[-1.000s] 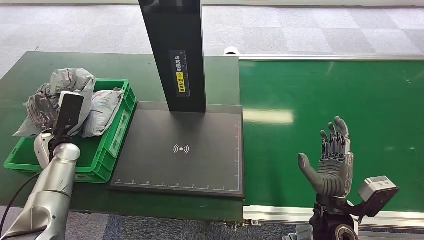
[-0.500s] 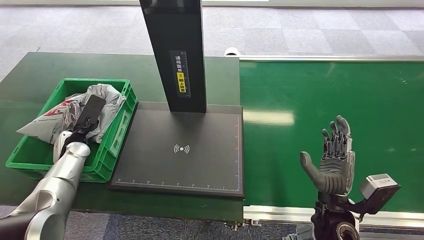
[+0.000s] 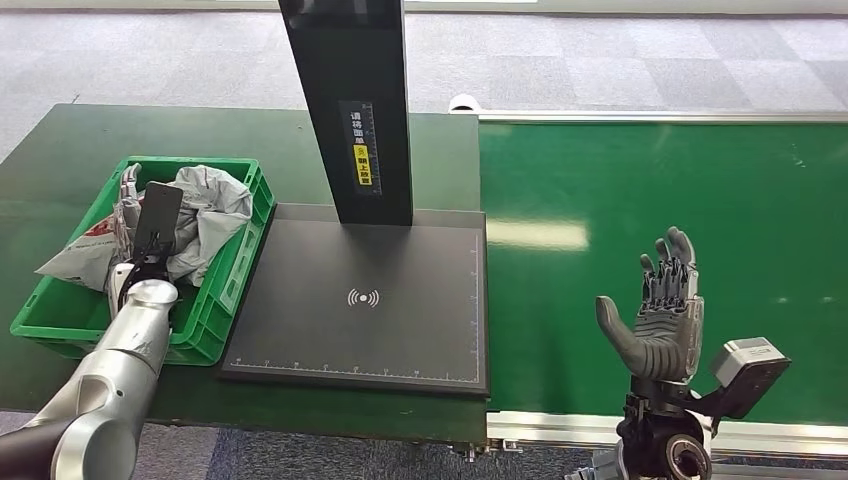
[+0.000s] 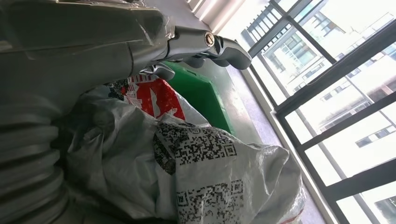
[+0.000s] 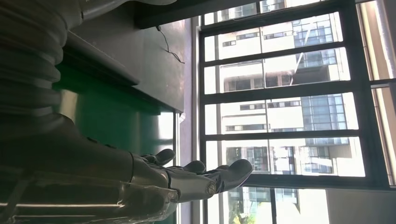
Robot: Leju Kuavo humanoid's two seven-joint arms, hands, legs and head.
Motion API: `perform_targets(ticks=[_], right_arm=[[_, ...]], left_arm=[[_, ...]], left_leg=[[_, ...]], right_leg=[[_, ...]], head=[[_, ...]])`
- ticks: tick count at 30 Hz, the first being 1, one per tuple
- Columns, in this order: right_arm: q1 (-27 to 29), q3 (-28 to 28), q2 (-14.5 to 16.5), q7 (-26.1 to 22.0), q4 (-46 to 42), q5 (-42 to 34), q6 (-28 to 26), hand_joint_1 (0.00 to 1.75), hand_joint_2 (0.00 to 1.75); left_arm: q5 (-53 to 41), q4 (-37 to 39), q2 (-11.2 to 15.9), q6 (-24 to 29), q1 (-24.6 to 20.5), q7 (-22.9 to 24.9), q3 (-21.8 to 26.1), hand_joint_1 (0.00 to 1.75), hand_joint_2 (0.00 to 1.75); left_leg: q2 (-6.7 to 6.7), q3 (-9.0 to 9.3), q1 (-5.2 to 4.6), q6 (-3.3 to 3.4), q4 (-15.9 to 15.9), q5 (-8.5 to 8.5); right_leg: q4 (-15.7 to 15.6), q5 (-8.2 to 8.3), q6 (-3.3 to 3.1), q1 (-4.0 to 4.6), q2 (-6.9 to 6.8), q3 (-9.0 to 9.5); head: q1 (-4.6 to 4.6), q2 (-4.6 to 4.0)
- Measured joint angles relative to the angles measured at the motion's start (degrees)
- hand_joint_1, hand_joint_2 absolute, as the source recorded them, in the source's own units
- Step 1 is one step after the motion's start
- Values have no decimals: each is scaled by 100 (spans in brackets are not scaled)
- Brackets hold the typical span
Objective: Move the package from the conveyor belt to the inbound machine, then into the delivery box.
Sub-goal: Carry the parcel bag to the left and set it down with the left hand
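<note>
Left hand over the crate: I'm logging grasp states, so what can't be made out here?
- Left hand, head view: its wrist camera covers the fingers; whether it grips a grey package is unclear.
- Left wrist view: fingers extend past the package; contact hidden.
- Green crate floor: partly covered by bags.

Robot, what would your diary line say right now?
left hand over grey plastic mailer bags in green plastic crate | right hand open above green conveyor belt

Left hand [image 4: 140,42] reaches forward, fingers extended; right hand [image 3: 663,325] upright, fingers spread.
</note>
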Motion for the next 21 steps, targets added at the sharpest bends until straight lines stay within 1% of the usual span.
perform_targets(ticks=[2,7,10,12,14,16,18,21], right_arm=[[-1,3,0,0,19,1,-8,0,175],[2,32,-2,-63,96,26,-61,0,175],[15,56,-13,-116,147,26,-78,0,175],[40,71,-31,-121,180,97,-83,0,175],[65,103,-58,-96,257,314,-50,0,175],[74,146,-86,-145,455,684,11,0,175],[69,192,-98,-396,787,1140,-63,0,175],[20,268,-64,-942,1437,1737,-460,0,175]], left_arm=[[122,-26,-16,11,5,-109,24,0,175],[906,-383,-98,23,85,-685,81,0,175],[1575,-843,-155,-53,255,-993,39,0,175],[2075,-1346,-210,-329,483,-1125,-84,0,175],[2559,-2006,-290,-839,846,-1105,-312,0,175],[3043,-2756,-395,-1346,1376,-1129,-651,0,175],[3501,-3504,-525,-1651,2046,-1288,-1068,0,175],[3947,-4564,-740,-1936,3076,-1451,-1717,0,175]], left_leg=[[0,0,0,0,0,0],[0,-1,0,0,0,0],[2,-2,0,0,0,-1],[2,-3,0,1,0,-2],[3,-4,-1,1,0,-7],[5,-4,-3,1,0,-13],[6,-4,-4,3,0,-20],[6,-7,-4,5,0,-28]], right_leg=[[0,0,0,0,0,-1],[0,0,0,1,1,-2],[0,0,0,0,2,-5],[-1,-1,1,0,2,-6],[-1,-2,1,-2,2,-6],[-2,-5,1,-3,3,-6],[-4,-8,4,-4,4,-6],[-9,-15,12,-5,5,-7]], head=[[1,0],[1,0],[0,0],[0,0],[-1,0],[-1,0],[1,0],[1,0]])
